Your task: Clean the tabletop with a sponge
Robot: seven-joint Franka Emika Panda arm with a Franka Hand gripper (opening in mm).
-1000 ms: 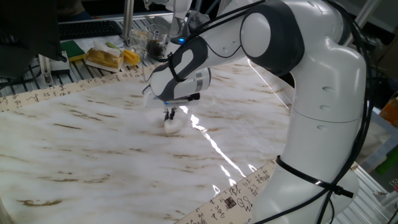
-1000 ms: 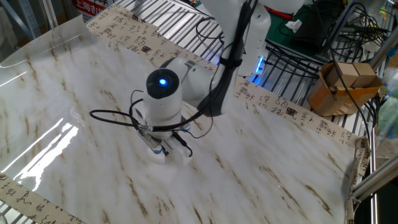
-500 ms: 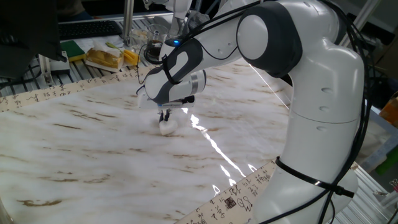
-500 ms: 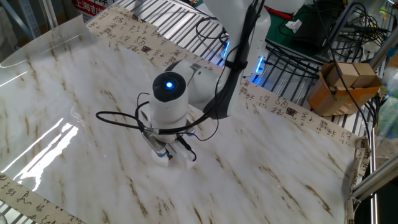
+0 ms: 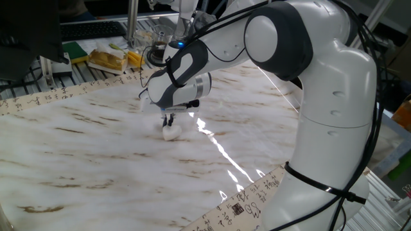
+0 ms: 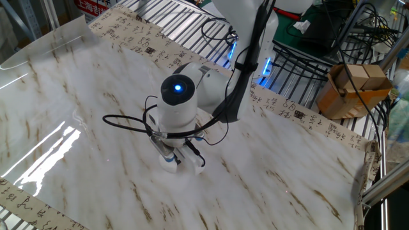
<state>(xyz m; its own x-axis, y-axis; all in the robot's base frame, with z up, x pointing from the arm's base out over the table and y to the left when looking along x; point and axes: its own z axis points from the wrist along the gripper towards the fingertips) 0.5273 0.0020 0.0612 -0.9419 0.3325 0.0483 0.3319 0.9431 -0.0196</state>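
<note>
The white marble-patterned tabletop [image 5: 77, 147] with brown veins fills both views [image 6: 83, 96], edged by a beige border with black characters [image 5: 45, 96]. The small white sponge [image 5: 171, 132] rests on the tabletop near its middle; it also shows under the arm in the other fixed view [image 6: 171, 165]. My gripper [image 5: 170, 121] points straight down and is shut on the sponge, pressing it on the surface; it also shows in the other fixed view [image 6: 179, 156].
Clutter lies beyond the far edge: a yellow and white packet [image 5: 108, 59], a green item [image 5: 76, 50], a dark glass jar [image 5: 156, 51]. A cardboard box [image 6: 351, 86] and cables lie off the table. The arm's large body [image 5: 327, 128] stands at the near right corner.
My gripper has slid the sponge a little across the tabletop, leftward and slightly toward the near edge in the one fixed view, rightward and downward in the other. The grip is unchanged.
</note>
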